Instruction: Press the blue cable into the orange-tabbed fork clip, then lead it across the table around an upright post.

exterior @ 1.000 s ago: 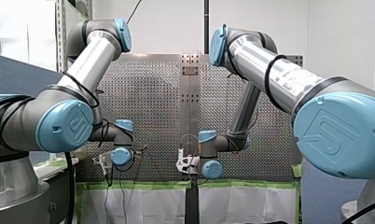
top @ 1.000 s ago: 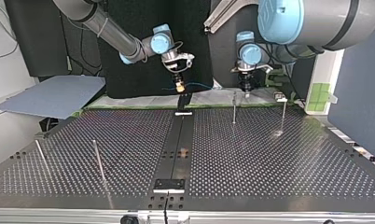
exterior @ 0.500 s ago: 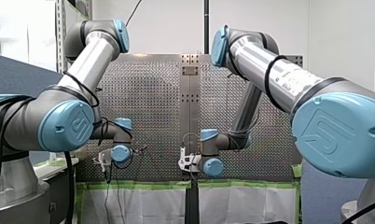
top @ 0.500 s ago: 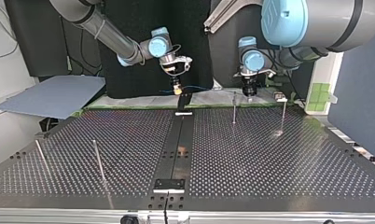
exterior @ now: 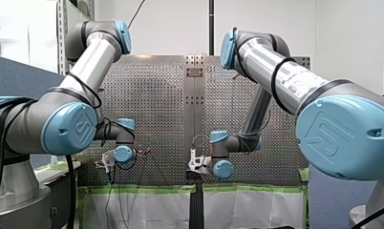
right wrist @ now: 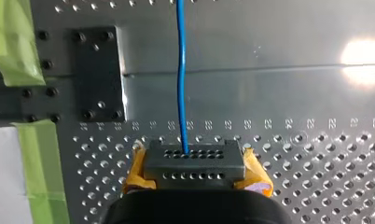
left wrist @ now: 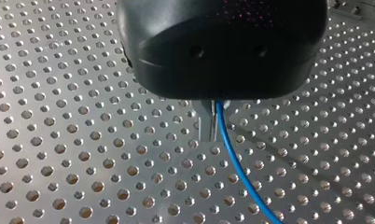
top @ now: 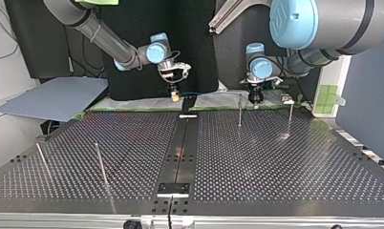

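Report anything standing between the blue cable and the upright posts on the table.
Nothing visible does. My right claw and left claw hold the blue cable at the table's far edge in the top view; no object shows between it and the nearest upright post.

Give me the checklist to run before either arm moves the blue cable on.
1. My right gripper holding the blue cable: ok. The cable comes out from between its yellow-padded fingers.
2. My left gripper holding the cable: ok. Its metal fingers are shut on it.
3. Cable seated in the clip: cannot tell. The black fixture beside my right gripper in the top view shows no orange tab.
4. Cable led round an upright post: not ok. No view shows it bent round one.
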`<state>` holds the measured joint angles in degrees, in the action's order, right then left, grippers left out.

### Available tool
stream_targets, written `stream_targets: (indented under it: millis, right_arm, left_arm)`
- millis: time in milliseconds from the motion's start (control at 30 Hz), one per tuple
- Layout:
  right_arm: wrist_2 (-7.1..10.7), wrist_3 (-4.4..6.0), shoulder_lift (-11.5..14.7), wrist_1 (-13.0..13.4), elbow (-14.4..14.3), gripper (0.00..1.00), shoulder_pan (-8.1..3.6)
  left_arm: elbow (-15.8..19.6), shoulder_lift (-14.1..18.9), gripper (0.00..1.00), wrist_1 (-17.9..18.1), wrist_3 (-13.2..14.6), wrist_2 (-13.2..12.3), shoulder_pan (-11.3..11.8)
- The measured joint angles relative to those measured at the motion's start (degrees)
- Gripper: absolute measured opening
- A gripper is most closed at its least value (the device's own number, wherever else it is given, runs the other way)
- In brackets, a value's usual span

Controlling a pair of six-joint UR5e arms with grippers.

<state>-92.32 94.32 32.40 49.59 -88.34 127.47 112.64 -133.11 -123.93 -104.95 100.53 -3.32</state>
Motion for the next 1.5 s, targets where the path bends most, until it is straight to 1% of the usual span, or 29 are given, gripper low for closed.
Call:
stream_targets:
  millis: [100, 200, 333, 467, 533, 567, 600, 667, 700, 733, 767, 800, 867, 900, 933, 967, 1000, 1033, 1067, 1167, 1233, 1400, 1500]
  right_arm:
    - [0.06, -0.03, 0.01, -1.11, 1.02, 0.0, -0.72]
    - [0.08, -0.06, 0.0, -2.81, 2.35, 0.0, -1.38]
    - [0.1, -0.04, 0.0, -5.21, 4.59, 0.0, -2.25]
    - [0.11, -0.05, 0.0, -6.93, 6.71, 0.0, -2.95]
    - [0.11, -0.21, 0.0, -8.03, 7.93, 0.0, -3.26]
    - [0.11, -0.32, 0.0, -8.54, 8.43, 0.0, -3.37]
    - [0.11, -0.45, 0.0, -9.08, 8.85, 0.0, -3.47]
    - [0.12, -0.7, 0.0, -10.04, 9.58, 0.0, -3.65]
    - [0.12, -0.77, 0.0, -10.32, 9.77, 0.0, -3.73]
    - [0.11, -0.82, 0.0, -10.54, 9.96, 0.0, -3.81]
    - [0.11, -0.84, 0.0, -10.65, 10.04, 0.0, -3.88]
    - [0.12, -0.85, 0.0, -10.71, 10.09, 0.0, -3.94]
    - [0.2, -0.86, 0.0, -10.76, 10.13, 0.0, -4.05]
    - [0.28, -0.89, 0.0, -10.76, 10.14, 0.0, -4.08]
    - [0.39, -0.91, 0.01, -10.77, 10.16, 0.0, -4.12]
    - [0.47, -0.92, 0.01, -10.79, 10.17, 0.0, -4.15]
    - [0.52, -0.93, 0.0, -10.79, 10.18, 0.0, -4.16]
    - [0.58, -0.94, 0.0, -10.78, 10.17, 0.0, -4.17]
    - [0.62, -0.95, 0.0, -10.77, 10.17, 0.0, -4.18]
    - [0.73, -0.96, 0.0, -10.76, 10.17, 0.0, -4.19]
    - [0.78, -0.96, 0.0, -10.78, 10.16, 0.0, -4.19]
    - [0.81, -0.92, 0.0, -10.8, 10.16, 0.0, -4.2]
    - [0.81, -0.9, 0.0, -10.76, 10.16, 0.0, -4.2]
  left_arm:
    - [-0.48, -0.01, 0.01, -0.37, -0.31, -0.18, 0.57]
    - [-1.07, 0.0, 0.01, -0.79, -0.45, -0.27, 1.15]
    - [-1.57, -0.02, 0.01, -1.0, -0.54, -0.7, 1.67]
    - [-2.22, -0.02, 0.01, -1.18, -0.62, -1.33, 1.98]
    - [-2.68, -0.02, 0.01, -1.4, -0.77, -1.75, 2.12]
    - [-2.87, -0.02, 0.04, -1.5, -0.84, -1.98, 2.18]
    - [-3.09, -0.02, 0.04, -1.63, -0.91, -2.27, 2.27]
    - [-3.3, -0.01, 0.13, -1.74, -0.89, -2.62, 2.39]
    - [-3.38, -0.02, 0.13, -1.78, -0.85, -2.73, 2.46]
    - [-3.42, -0.01, 0.17, -1.8, -0.79, -2.79, 2.5]
    - [-3.45, -0.02, 0.24, -1.81, -0.72, -2.83, 2.55]
    - [-3.47, -0.02, 0.24, -1.82, -0.62, -2.89, 2.63]
    - [-3.48, -0.02, 0.35, -1.83, -0.52, -3.01, 2.76]
    - [-3.48, -0.02, 0.35, -1.85, -0.43, -3.16, 2.84]
    - [-3.47, -0.02, 0.45, -1.88, -0.36, -3.31, 2.9]
    - [-3.48, -0.01, 0.67, -1.95, -0.29, -3.46, 2.97]
    - [-3.48, -0.02, 0.67, -2.08, -0.17, -3.72, 3.08]
    - [-3.48, -0.01, 0.82, -2.19, -0.02, -3.96, 3.18]
    - [-3.48, -0.02, 1.0, -2.35, 0.18, -4.23, 3.28]
    - [-3.47, -0.01, 1.0, -3.39, 1.1, -5.17, 3.6]
    - [-3.44, -0.02, 1.0, -4.41, 1.96, -4.99, 3.72]
    - [-3.42, 0.0, 1.0, -7.41, 4.41, -2.54, 3.76]
    - [-3.41, 0.01, 1.0, -9.25, 4.06, -1.05, 3.67]
